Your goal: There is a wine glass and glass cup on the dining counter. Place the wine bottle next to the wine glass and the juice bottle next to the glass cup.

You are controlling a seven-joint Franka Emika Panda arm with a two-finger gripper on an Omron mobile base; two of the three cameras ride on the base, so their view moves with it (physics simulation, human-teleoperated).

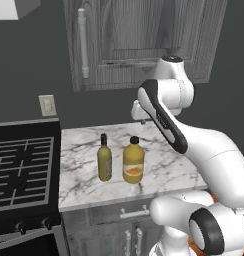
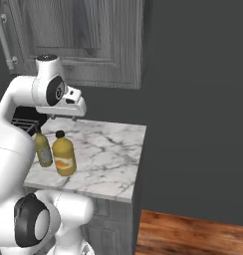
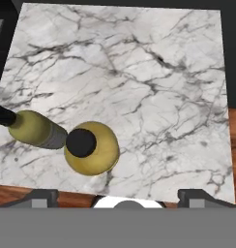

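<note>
The wine bottle (image 1: 104, 159) and the juice bottle (image 1: 133, 161) stand upright on a small marble tabletop (image 1: 164, 170) that sits on a grey cabinet with drawers (image 1: 131, 212). Both are close to the front edge of the tabletop, the wine bottle on the side of the stove and the juice bottle just beside it, toward the middle. A narrow gap is between them in the left base view; in the hand view the two overlap, so I cannot tell from there if they touch. The back part and the far right side of the tabletop are bare marble.

A black stove (image 1: 21, 167) with grates borders the left edge of the tabletop. On the dark wall behind there is a pale wall outlet (image 1: 47, 105), and above hangs a grey wooden cabinet (image 1: 124, 40) with a long handle (image 1: 83, 42). To the right of the tabletop a wooden floor (image 2: 193, 234) is seen below.

The pincer (image 3: 122, 196) hangs well above the tabletop, over its middle, and looks straight down at it. In the hand view the black cap of the juice bottle is a little left of and below the centre. The two dark fingertips (image 3: 40, 197) stand wide apart and nothing is between them. The white arm bends over the right part of the tabletop and hides part of the hanging cabinet in the left base view.
</note>
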